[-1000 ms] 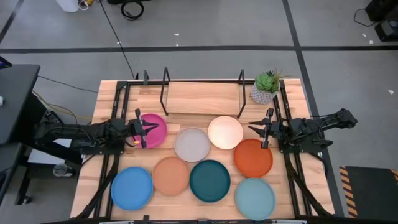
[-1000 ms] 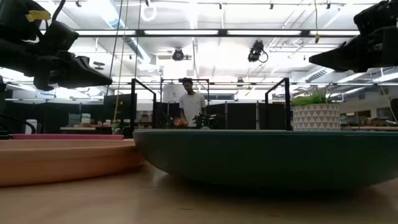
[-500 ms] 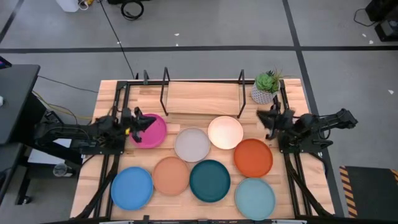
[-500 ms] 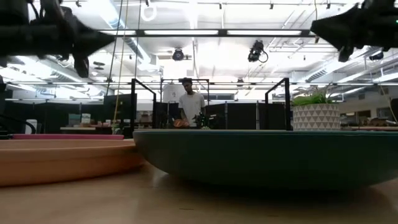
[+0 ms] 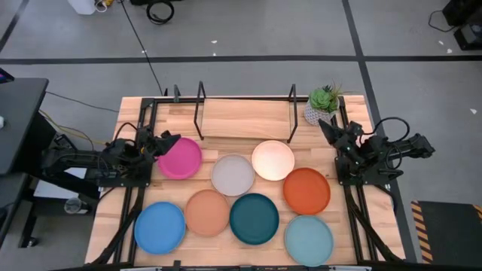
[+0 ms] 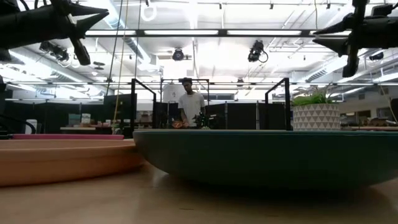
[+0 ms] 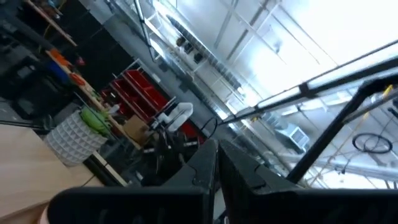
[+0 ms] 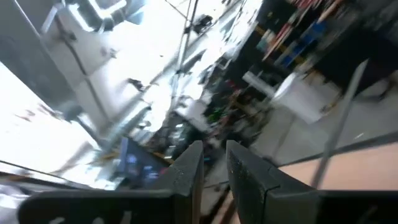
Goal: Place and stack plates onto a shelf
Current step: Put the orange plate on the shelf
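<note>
Eight plates lie flat on the wood table: magenta (image 5: 181, 159), grey (image 5: 233, 174), cream (image 5: 273, 160), orange-red (image 5: 306, 190), bright blue (image 5: 160, 226), peach-tan (image 5: 207, 212), dark teal (image 5: 254, 218) and pale aqua (image 5: 308, 239). The black shelf (image 5: 245, 113) stands empty at the far edge. My left gripper (image 5: 169, 140) is shut and empty above the magenta plate's left rim, pointing up and to the right. My right gripper (image 5: 325, 126) is partly open and empty at the table's right side near the plant, also tipped up. In the low view, the teal plate (image 6: 267, 155) and the peach plate (image 6: 62, 158) fill the foreground.
A small potted plant (image 5: 322, 105) stands at the far right corner, close to my right gripper. Black arm rails (image 5: 143, 128) run along both table sides. A person (image 6: 191, 106) stands far behind the table in the low view.
Both grippers have drawn back from the plates toward their own table sides, risen and tipped upward. The left has left the magenta plate's middle for its left rim. The right has gone from beside the orange-red plate toward the plant. No plate has moved.
</note>
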Available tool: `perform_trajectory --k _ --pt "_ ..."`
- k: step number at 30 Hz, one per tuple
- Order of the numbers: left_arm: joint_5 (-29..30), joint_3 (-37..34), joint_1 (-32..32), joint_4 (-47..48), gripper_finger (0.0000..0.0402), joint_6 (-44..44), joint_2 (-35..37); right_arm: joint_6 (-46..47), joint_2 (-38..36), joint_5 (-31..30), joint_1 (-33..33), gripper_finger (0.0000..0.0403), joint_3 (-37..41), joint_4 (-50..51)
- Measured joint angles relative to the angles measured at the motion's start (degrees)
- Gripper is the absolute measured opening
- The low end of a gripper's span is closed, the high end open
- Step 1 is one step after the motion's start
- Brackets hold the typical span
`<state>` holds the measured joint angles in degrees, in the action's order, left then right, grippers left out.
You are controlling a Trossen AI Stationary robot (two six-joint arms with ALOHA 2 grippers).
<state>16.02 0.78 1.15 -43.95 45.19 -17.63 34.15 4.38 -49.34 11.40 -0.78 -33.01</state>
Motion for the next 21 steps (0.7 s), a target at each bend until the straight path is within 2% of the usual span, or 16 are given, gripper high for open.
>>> perform_trajectory --k 2,4,8,12,15,19,21 --pt "4.8 0.0 0.0 -1.0 0.0025 3.6 0.0 0.7 0.0 3.0 0.0 0.0076 -0.5 1.2" --pt "9.0 0.0 0.1 -4.1 0.0025 4.8 0.0 1.1 0.3 7.9 0.0 0.0070 -3.2 7.8" --pt "8.3 2.9 0.1 -5.2 0.0025 0.1 0.0 6.7 3.8 11.1 0.2 0.0052 -12.4 32.7" --pt "8.2 9.3 0.1 1.1 0.0025 -6.9 0.0 8.2 11.0 14.7 0.0 0.0043 -22.5 53.3" --pt "8.5 14.2 0.1 8.3 0.0025 -11.5 0.0 7.2 17.7 18.8 -0.5 0.0042 -28.0 64.2" --pt "9.8 19.9 0.1 17.8 0.0025 -12.9 0.0 2.5 26.1 28.1 -1.4 0.0043 -31.4 70.9" --pt "10.3 22.6 0.1 22.3 0.0025 -12.9 0.0 -0.7 30.2 32.9 -1.9 0.0049 -32.3 71.0"
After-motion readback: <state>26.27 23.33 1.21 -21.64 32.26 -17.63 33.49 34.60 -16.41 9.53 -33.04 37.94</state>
